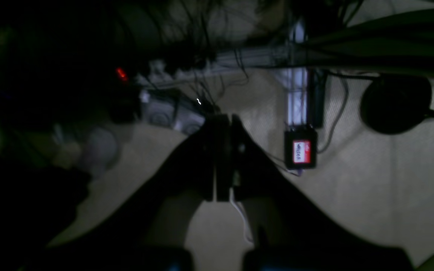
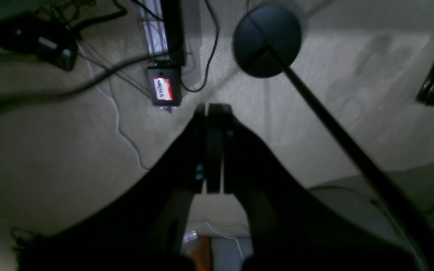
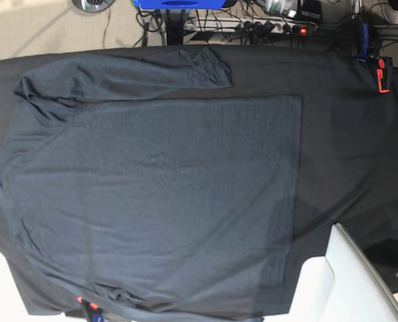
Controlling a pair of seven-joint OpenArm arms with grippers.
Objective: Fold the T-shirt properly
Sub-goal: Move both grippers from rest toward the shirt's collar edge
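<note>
The T-shirt lies spread flat on the black table cloth, filling the left and middle of the base view. One sleeve is bunched along its far edge, and its straight hem runs down the right side. My left gripper is shut with nothing between its fingers and hangs over beige floor, off the cloth. My right gripper is also shut and empty, over the floor as well. No gripper shows in the base view, only fixed white parts at the bottom left and right.
A red clamp grips the cloth at the far right edge. A power strip and cables lie behind the table. On the floor stand a round black stand base and a black box with a red label.
</note>
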